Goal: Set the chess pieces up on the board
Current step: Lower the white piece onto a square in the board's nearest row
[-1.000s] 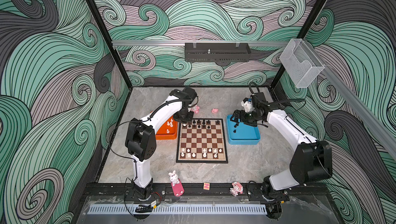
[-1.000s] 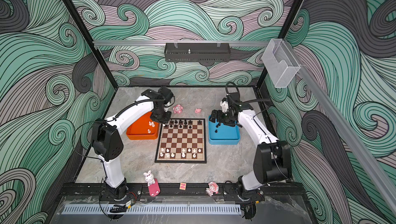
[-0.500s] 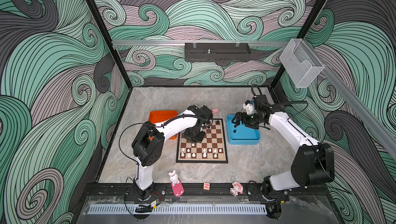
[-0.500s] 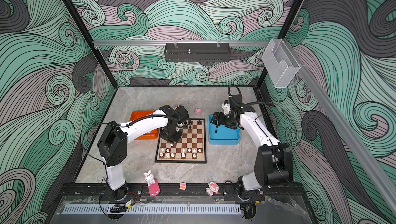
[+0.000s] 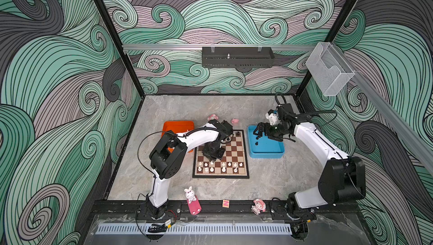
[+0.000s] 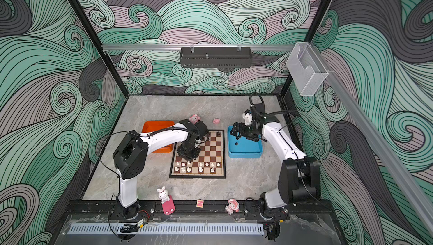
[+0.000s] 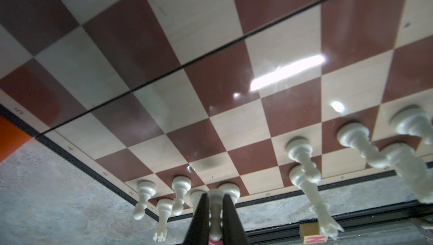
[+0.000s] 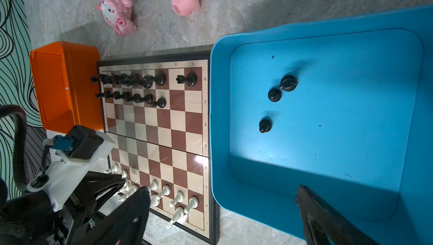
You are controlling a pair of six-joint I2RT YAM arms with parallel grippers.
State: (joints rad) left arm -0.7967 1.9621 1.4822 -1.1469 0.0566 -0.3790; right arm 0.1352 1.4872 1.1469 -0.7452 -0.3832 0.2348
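Both top views high, looking down; wrist cams close; all share board (image 5: 234, 154).

The left gripper (image 7: 215, 200) has swung from the orange tray (image 5: 178, 124) across onto the board (image 5: 237, 150), coming down low by the near white rows (a white piece (image 7: 215, 211) pinched between its fingers (image 7: 201, 215)).

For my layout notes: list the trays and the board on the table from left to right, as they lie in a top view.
orange tray → board → blue tray
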